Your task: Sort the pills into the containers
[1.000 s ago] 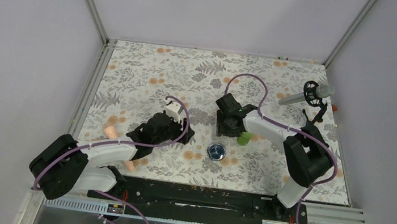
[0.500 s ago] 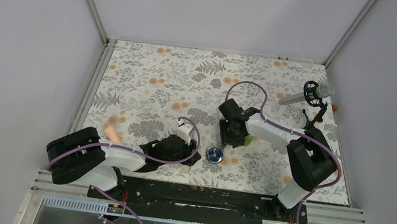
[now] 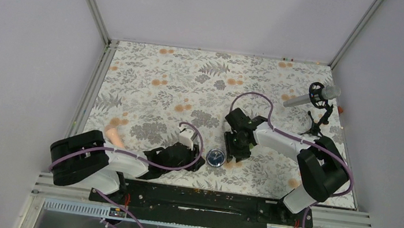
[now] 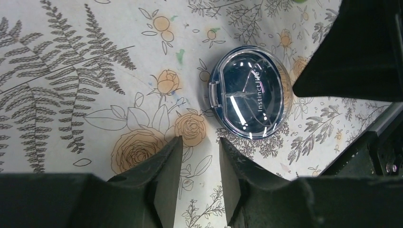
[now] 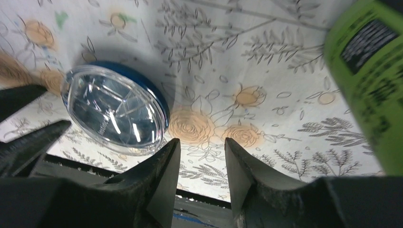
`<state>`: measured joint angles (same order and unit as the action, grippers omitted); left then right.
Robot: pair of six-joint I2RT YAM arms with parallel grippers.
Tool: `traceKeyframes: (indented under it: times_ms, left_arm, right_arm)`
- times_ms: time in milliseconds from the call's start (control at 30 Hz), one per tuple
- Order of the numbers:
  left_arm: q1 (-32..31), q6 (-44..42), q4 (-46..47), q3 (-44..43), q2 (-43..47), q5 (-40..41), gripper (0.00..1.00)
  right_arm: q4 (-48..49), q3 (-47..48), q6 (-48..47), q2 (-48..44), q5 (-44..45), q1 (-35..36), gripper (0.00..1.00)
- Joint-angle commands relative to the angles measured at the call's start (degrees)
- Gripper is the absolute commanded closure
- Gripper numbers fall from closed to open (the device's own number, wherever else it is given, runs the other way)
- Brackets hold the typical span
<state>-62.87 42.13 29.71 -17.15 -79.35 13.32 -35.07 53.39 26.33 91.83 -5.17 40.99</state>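
Left gripper and right gripper are brought beside dark-blue jar, jaws narrow, empty; jar is best braced before opening.

green bottle cut off at the edge (blurred too), overhead mostly behind right arm

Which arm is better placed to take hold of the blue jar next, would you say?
Probably the left. The blue jar lies nearly straight ahead of the left gripper. The right gripper has it further off to one side, with the green bottle close by. Both jaws stand narrower than the jar.
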Motion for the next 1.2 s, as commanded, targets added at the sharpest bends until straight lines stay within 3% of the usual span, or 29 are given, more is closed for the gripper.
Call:
traceKeyframes:
  times_ms: [0,300,533,900,1033,1167]
  left_arm:
    - [-0.23,2.68,-1.91,2.11,1.42,4.19,0.65]
    - [-0.23,4.0,-2.26,3.3,4.9,7.86,0.67]
    - [0.45,6.58,-7.0,3.78,11.13,14.32,0.67]
    - [7.09,6.5,-14.23,4.43,23.59,17.06,0.63]
    - [8.51,6.85,-15.61,4.66,25.3,17.61,0.62]
    - [9.26,8.43,-17.35,4.58,26.05,18.8,0.61]
  right_arm:
    - [-1.11,-1.14,0.61,-3.1,-2.6,1.27,0.54]
    - [3.02,-2.06,1.08,-1.31,-7.12,3.55,0.55]
    - [12.39,-1.72,4.97,1.02,-14.43,5.41,0.55]
    - [28.04,5.17,12.81,7.81,-12.02,6.82,0.55]
    - [33.59,6.98,14.83,9.53,-13.89,6.98,0.51]
    - [31.71,7.03,11.84,7.43,-14.93,7.0,0.44]
